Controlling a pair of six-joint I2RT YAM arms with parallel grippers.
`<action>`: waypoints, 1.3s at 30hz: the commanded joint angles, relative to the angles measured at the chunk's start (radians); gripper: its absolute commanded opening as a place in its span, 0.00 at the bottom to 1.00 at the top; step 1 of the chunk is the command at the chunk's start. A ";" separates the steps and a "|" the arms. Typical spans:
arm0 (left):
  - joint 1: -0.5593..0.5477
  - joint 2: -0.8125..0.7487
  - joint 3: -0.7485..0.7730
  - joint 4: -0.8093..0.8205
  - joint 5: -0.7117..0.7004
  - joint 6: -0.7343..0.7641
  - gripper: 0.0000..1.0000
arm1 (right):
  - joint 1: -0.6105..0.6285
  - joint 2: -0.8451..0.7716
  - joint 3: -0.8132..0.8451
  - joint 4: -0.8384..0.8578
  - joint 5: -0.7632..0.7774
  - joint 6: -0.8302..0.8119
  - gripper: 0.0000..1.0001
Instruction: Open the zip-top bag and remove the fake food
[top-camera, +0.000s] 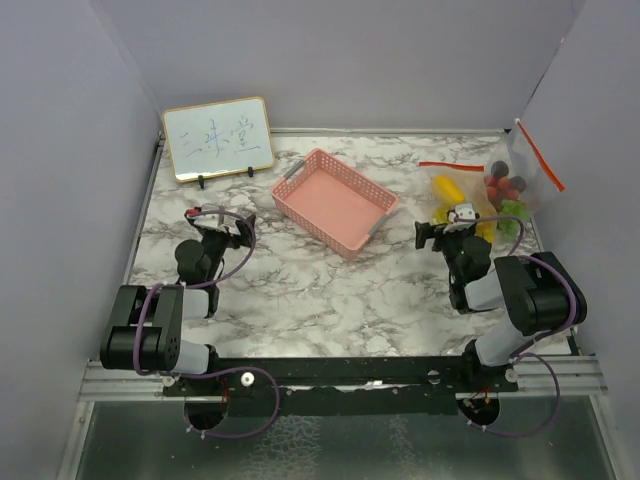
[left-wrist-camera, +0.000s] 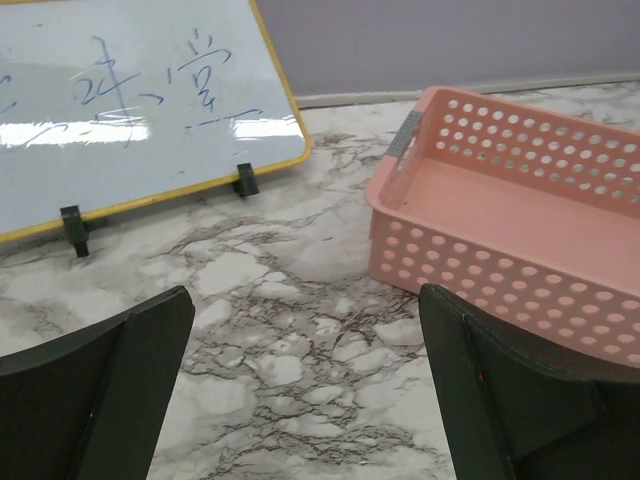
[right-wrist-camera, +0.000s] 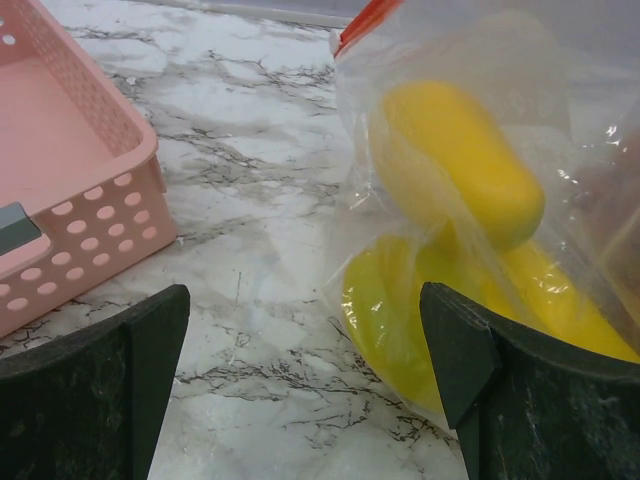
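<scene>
Two clear zip-top bags (top-camera: 495, 185) with orange-red zip strips lie at the table's far right, one against the wall. Inside them is the fake food: a yellow lemon (top-camera: 447, 187), red berries (top-camera: 505, 188) and a green piece (top-camera: 513, 209). In the right wrist view the nearer bag (right-wrist-camera: 400, 150) holds the yellow oval lemon (right-wrist-camera: 460, 160) and a yellow banana (right-wrist-camera: 400, 300) just ahead. My right gripper (top-camera: 447, 228) stands open right in front of the nearer bag, holding nothing. My left gripper (top-camera: 213, 222) is open over bare marble at the left.
A pink perforated basket (top-camera: 335, 200) sits empty in the middle back of the table. A small whiteboard (top-camera: 218, 138) with blue writing stands at the back left. Grey walls close in the table on three sides.
</scene>
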 joint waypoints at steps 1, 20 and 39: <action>0.000 0.027 -0.047 0.257 0.208 -0.070 0.99 | 0.002 -0.013 -0.021 0.048 -0.085 -0.034 0.99; -0.044 -0.114 0.178 -0.441 -0.056 -0.464 0.99 | 0.002 -0.444 0.661 -1.208 0.206 0.290 0.99; -0.053 -0.054 0.196 -0.455 0.033 -0.553 0.86 | -0.059 -0.119 0.910 -1.452 0.183 0.200 0.53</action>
